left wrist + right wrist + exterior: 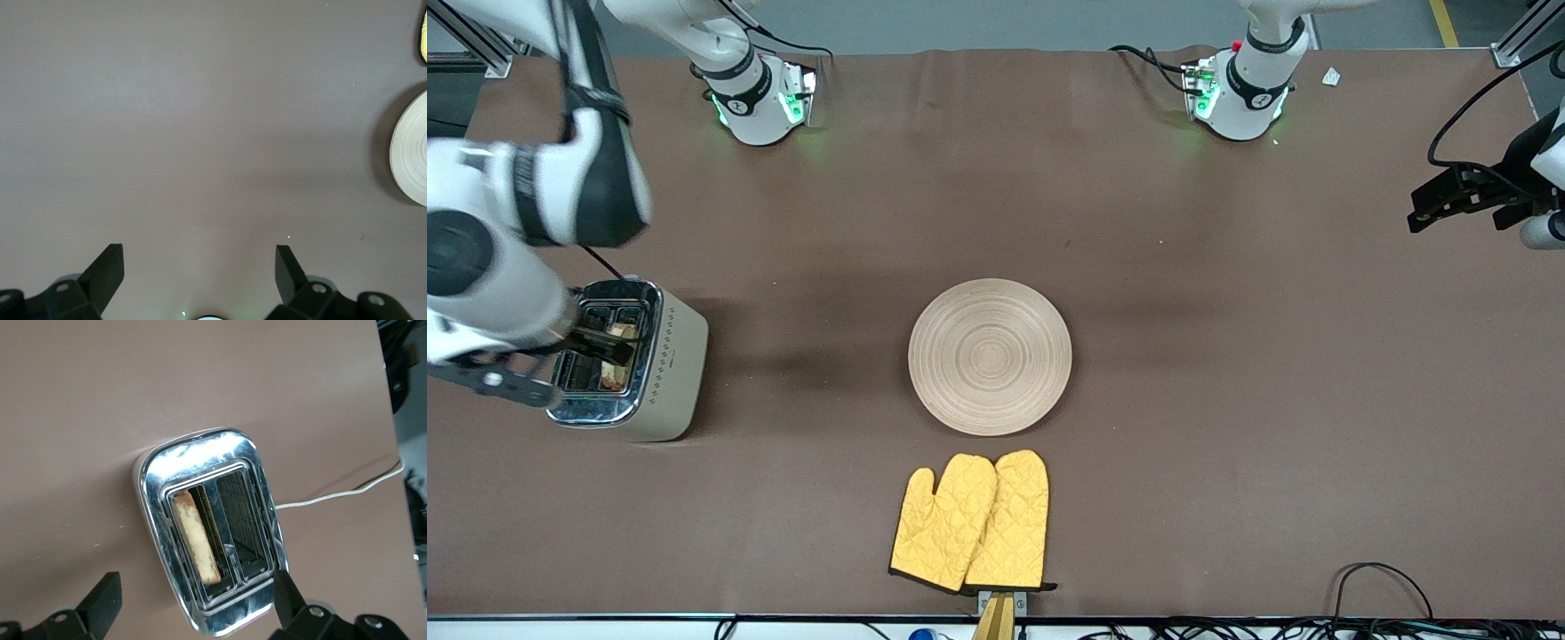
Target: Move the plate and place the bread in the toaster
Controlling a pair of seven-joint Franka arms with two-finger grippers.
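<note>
We see the bread standing in one slot of the toaster, with our right gripper spread wide and empty just above. Drifting sideways as we lift could catch the chrome rim and shove the toaster. Our left gripper waits, fingers apart, well clear of the plate.

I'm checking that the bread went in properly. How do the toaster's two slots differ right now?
In the right wrist view, one slot of the toaster holds the bread, standing on edge with its crust showing; the other slot shows only its wire guard. Both are long, parallel openings in the same shiny chrome top. The right gripper is over the toaster with open jaws, holding nothing.
</note>
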